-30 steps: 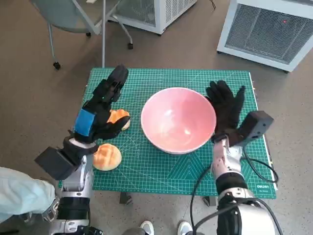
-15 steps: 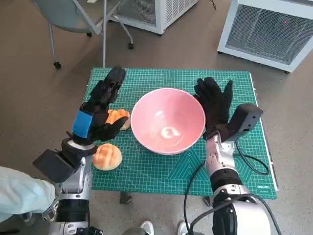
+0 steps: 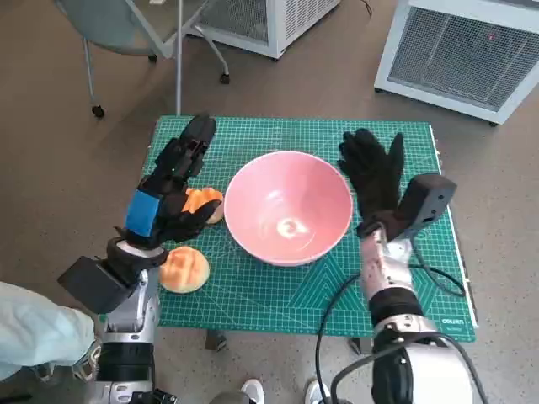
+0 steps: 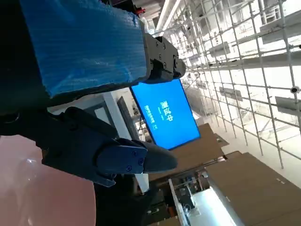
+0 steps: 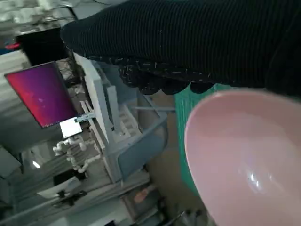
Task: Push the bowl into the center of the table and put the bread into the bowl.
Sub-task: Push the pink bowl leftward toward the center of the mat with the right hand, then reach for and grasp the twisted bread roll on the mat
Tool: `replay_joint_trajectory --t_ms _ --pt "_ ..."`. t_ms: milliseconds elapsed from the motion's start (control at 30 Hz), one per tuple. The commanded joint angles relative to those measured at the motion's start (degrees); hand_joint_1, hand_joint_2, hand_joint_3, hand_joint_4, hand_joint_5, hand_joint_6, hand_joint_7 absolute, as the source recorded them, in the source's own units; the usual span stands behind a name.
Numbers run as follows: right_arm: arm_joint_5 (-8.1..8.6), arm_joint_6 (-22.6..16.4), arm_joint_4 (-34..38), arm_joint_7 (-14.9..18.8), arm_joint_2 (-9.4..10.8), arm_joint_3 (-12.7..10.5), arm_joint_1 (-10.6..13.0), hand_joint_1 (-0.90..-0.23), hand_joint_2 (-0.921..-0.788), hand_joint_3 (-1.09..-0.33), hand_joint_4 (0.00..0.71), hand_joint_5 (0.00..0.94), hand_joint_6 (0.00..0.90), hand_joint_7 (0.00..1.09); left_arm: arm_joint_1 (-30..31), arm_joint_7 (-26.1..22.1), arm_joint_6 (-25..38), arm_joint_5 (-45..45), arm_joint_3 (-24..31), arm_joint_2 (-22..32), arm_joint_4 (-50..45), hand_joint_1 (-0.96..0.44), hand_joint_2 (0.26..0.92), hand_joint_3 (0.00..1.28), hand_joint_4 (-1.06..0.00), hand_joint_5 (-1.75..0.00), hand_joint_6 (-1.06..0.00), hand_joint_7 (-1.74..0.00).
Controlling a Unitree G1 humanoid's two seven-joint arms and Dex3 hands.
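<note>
The right hand [image 3: 374,172], gloved, stands open with fingers spread and upright at three o'clock of the pink bowl [image 3: 288,207], just beside its rim; whether the palm touches the rim I cannot tell. The right wrist view shows the glove [image 5: 188,42] lying along the bowl [image 5: 249,160] edge. The left hand [image 3: 168,189], blue tape on its back, hovers open at nine o'clock of the bowl, fingers stretched toward twelve o'clock, holding nothing. Under its palm lies one bread roll [image 3: 202,202], partly covered; a second bread roll [image 3: 184,269] lies at seven o'clock of the bowl, near the green mat's [image 3: 278,299] front edge. The bowl sits near the middle of the mat with nothing in it. Between the bowl and the first roll only the left hand's thumb side stands in the way. Beyond the table are a chair [image 3: 143,34] at eleven o'clock and white units [image 3: 467,55] at one o'clock. Against half a second ago the bowl is in the same spot, while the right hand has drawn slightly off toward three o'clock; the left hand and both rolls are unchanged
</note>
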Motion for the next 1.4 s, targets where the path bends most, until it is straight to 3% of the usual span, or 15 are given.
replay_joint_trajectory --t_ms 33,333,500,700,833,967,1400 --pt "-1.17 -5.3 -1.5 1.9 -0.9 1.3 1.5 -0.598 -0.921 -0.802 0.262 0.006 0.271 0.32 -0.6 -0.1 -0.3 -0.5 -0.1 -0.3 0.6 -0.65 0.921 0.33 -0.17 0.00 -0.28 -0.03" --pt "-2.01 -15.7 -7.6 8.5 -2.4 4.8 4.6 -0.632 -0.921 -0.774 0.246 0.000 0.231 0.32 -2.7 -0.3 -1.0 -0.7 -0.4 -1.3 2.5 -0.65 0.921 0.33 -0.17 0.00 -0.28 -0.03" --pt "-1.97 -18.0 -14.1 11.6 -3.0 6.9 7.4 -0.648 -0.921 -0.760 0.219 0.002 0.178 0.31 -4.2 -0.9 -1.8 -1.4 -0.5 -2.1 4.0 -0.65 0.921 0.33 -0.18 0.00 -0.28 -0.03" --pt "-0.18 -15.9 -27.7 14.9 -3.8 9.7 12.7 -0.692 -0.921 -0.766 0.162 0.000 0.085 0.35 -5.9 -3.4 -2.6 -3.4 -0.5 -3.2 5.5 -0.64 0.921 0.32 -0.19 -0.01 -0.29 -0.03" --pt "1.42 -13.0 -35.7 15.8 -3.8 11.0 15.8 -0.712 -0.921 -0.767 0.138 0.001 0.018 0.45 -6.8 -5.1 -2.8 -4.8 -0.4 -3.4 6.3 -0.64 0.921 0.32 -0.19 -0.01 -0.29 -0.02" --pt "2.52 -10.6 -41.7 15.8 -3.8 12.1 18.1 -0.724 -0.921 -0.760 0.130 0.000 0.003 0.48 -7.6 -6.6 -3.0 -5.9 -0.3 -3.5 6.9 -0.63 0.921 0.31 -0.19 -0.01 -0.29 -0.02" --pt "3.48 -9.3 -44.5 15.1 -3.8 13.2 19.6 -0.731 -0.921 -0.737 0.128 0.000 -0.001 0.53 -8.6 -9.6 -3.0 -7.2 0.0 -2.9 6.5 -0.62 0.921 0.31 -0.19 0.00 -0.29 -0.02"
